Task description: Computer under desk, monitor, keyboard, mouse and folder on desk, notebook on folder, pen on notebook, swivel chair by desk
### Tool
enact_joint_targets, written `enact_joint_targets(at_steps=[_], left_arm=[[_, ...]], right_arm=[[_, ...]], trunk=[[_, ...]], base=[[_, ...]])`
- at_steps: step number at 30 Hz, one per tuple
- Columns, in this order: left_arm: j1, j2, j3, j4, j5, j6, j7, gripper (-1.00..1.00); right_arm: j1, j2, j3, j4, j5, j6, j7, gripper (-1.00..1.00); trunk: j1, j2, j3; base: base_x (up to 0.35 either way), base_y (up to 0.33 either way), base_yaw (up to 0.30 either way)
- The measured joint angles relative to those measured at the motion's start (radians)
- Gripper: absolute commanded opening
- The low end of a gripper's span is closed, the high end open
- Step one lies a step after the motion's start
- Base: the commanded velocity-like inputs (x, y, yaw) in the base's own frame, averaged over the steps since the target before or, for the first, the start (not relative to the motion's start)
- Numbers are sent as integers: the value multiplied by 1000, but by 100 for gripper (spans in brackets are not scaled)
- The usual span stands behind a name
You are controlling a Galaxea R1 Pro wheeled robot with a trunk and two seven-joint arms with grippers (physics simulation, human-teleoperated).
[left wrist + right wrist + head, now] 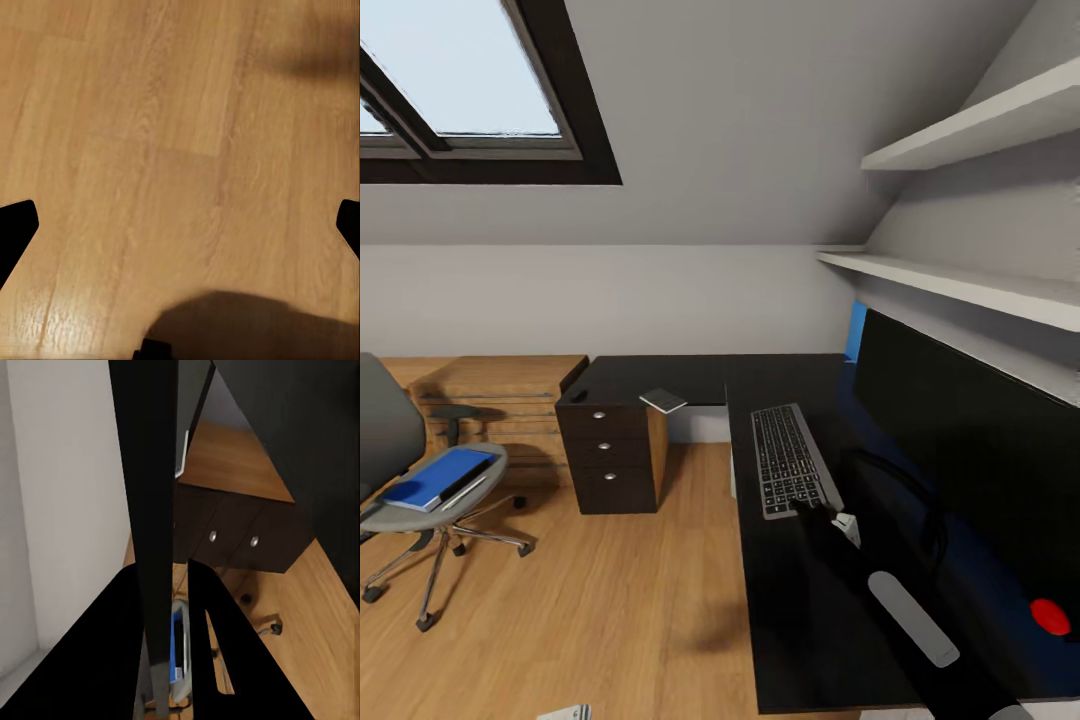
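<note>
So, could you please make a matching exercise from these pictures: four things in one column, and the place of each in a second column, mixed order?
Things:
1. keyboard
2. folder
3. notebook
4. monitor

Places:
A. on the seat of the swivel chair
B. standing along the wall side of the desk
C. on the corner of the desk, above the drawer unit
D. above the desk, with the right claw holding its near end

Right pairs: 1-D, 2-A, 3-C, 4-B
</note>
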State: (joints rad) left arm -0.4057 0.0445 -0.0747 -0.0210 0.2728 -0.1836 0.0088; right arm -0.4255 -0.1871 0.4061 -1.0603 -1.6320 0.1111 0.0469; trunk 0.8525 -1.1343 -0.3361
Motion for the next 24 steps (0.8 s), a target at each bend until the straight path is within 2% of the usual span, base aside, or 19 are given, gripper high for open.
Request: enact_joint_targets(at_steps=[4, 14, 24], left_arm=[[0, 0, 0, 0, 0, 0, 1, 100], [0, 0, 1, 0, 2, -2, 1, 100], [0, 0, 1, 0, 2, -2, 1, 100]], right_arm=[[0, 2, 0, 2, 1, -2, 2, -100], [0, 5, 3, 3, 2, -5, 1, -100], [0, 35, 2, 2, -7, -4, 8, -100]], trunk=[[0, 0, 0], [0, 0, 0], [0, 0, 0]], base=[[-136, -160, 0], [-294, -12, 0], [-19, 0, 0]])
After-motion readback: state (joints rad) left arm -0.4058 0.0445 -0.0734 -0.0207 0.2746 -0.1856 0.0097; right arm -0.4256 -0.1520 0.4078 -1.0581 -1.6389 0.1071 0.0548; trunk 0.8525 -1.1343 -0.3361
